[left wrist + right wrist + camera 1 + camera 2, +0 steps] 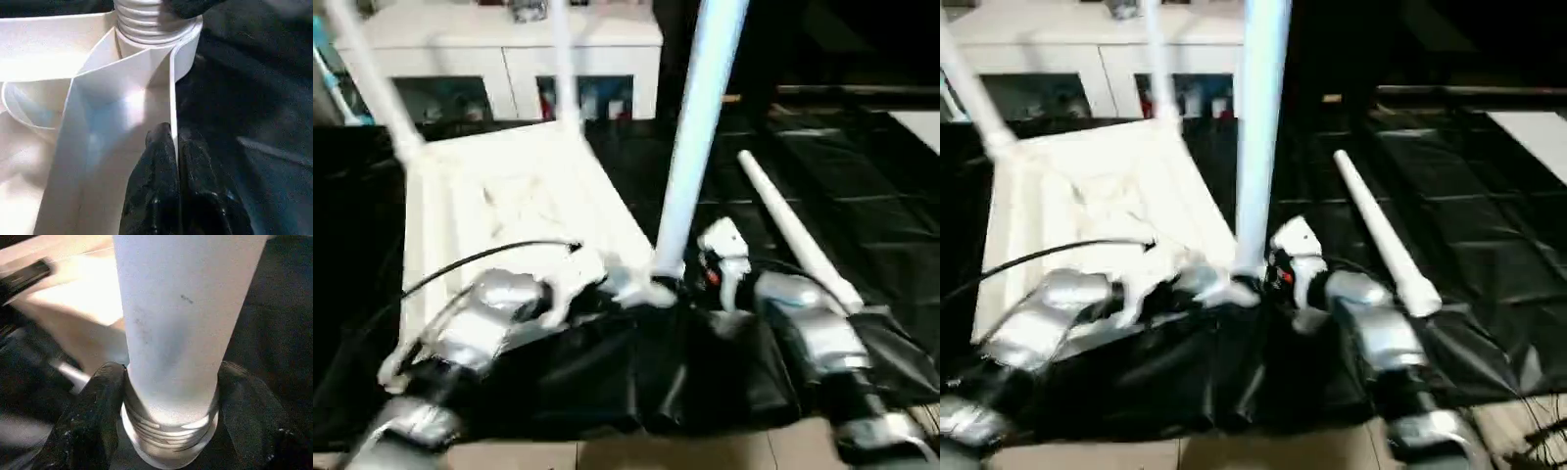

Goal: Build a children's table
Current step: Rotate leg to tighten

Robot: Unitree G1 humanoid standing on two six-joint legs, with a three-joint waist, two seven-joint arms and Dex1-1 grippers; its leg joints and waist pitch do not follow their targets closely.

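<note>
The children's table top point(519, 206) lies upside down on the black cloth, ribbed underside up. Two white legs point(372, 78) point(563, 69) stand in its far corners. A third leg point(700, 127) stands upright in the near right corner socket point(186, 49), its threaded end point(168, 431) partly showing. My right gripper point(171, 377) is shut around this leg's base, one black finger on each side. My left gripper point(175, 142) is shut on the thin white rim of the top, right beside that socket. A fourth leg point(793, 230) lies loose on the cloth to the right.
The black-draped work table point(862, 166) runs off to the right and behind. A white cabinet with glass doors point(509, 59) stands at the back. A black cable point(480, 257) arcs over my left forearm. Bunched black cloth point(636, 382) hangs at the near edge.
</note>
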